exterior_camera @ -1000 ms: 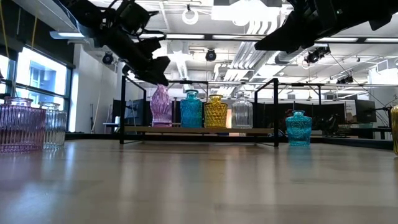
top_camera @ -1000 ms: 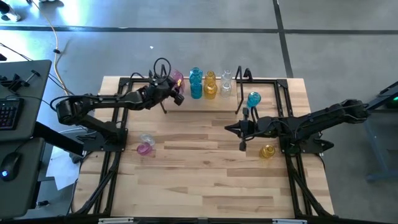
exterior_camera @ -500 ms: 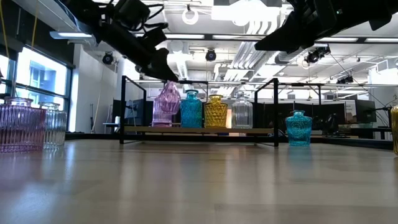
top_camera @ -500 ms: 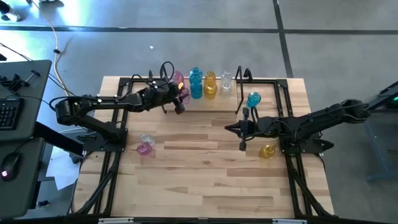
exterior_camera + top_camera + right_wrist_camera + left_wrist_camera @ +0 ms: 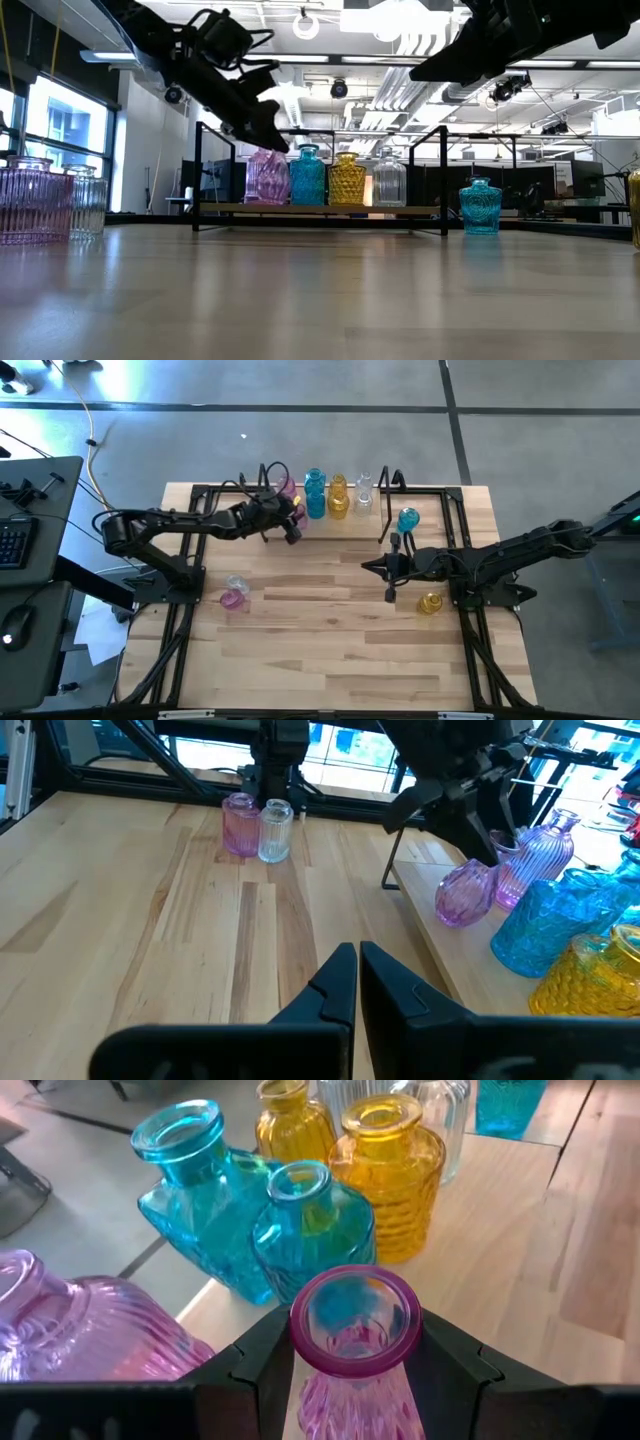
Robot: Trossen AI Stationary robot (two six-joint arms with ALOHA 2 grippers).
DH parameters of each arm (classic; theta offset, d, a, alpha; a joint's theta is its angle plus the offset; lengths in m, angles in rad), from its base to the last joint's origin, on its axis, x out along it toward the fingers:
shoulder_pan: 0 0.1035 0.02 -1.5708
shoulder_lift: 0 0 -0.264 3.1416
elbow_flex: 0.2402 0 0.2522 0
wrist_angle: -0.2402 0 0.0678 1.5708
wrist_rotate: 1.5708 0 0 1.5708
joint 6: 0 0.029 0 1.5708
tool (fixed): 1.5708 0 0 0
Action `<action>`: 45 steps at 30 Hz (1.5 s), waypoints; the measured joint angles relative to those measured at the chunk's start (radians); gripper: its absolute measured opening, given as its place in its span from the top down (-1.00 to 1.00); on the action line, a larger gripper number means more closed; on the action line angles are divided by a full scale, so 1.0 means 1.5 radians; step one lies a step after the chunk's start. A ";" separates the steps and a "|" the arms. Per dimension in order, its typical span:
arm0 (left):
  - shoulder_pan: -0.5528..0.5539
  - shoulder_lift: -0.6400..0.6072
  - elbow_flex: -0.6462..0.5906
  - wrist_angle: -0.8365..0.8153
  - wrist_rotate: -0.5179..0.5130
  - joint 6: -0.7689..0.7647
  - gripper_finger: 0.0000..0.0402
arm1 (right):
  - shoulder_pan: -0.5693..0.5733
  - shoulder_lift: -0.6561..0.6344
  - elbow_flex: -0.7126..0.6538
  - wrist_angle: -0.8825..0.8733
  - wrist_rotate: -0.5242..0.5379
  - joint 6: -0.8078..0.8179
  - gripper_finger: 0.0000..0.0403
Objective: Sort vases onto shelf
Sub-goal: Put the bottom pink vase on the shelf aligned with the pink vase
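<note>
Gripping a pink vase [image 5: 355,1342] by its neck, the left gripper [image 5: 290,520] sits at the left end of the shelf [image 5: 320,209], its arm stretched low and nearly flat across the table [image 5: 330,650] from the left side, wrist angled down toward the rack. From the left wrist view the two dark fingers [image 5: 262,1355] press either side of the vase just under its open rim. The right gripper [image 5: 392,567] hangs over the middle of the table with its fingers shut together on nothing, its arm reaching in from the right edge. On the shelf stand another pink vase [image 5: 80,1330], two blue vases [image 5: 205,1220], two yellow vases [image 5: 388,1175] and two clear vases [image 5: 389,182], packed close in a row. A blue vase [image 5: 407,519] stands on the table just beside the shelf's right end. A yellow vase [image 5: 430,603] sits near the right arm's base. Near the left edge a pink vase [image 5: 232,599] and a clear one [image 5: 236,583] stand touching.
</note>
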 joint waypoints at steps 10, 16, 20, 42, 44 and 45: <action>0.000 0.006 0.001 0.004 -0.006 -0.004 0.24 | 0.000 0.000 0.000 -0.002 -0.003 0.000 1.00; 0.000 0.006 0.001 0.002 -0.012 -0.006 0.23 | 0.000 0.000 0.000 -0.002 -0.003 0.000 1.00; 0.000 0.005 0.000 0.000 -0.033 -0.006 0.23 | 0.000 0.000 0.000 -0.002 -0.002 0.000 1.00; 0.000 0.006 -0.003 -0.002 -0.032 -0.007 -0.03 | 0.000 0.000 0.000 -0.002 -0.002 0.000 1.00; 0.000 0.000 -0.003 -0.002 -0.033 -0.006 -0.03 | 0.000 0.000 0.000 -0.002 -0.002 0.000 1.00; 0.000 -0.004 -0.003 -0.001 -0.033 -0.005 -0.03 | 0.000 0.000 0.000 -0.002 -0.002 0.000 1.00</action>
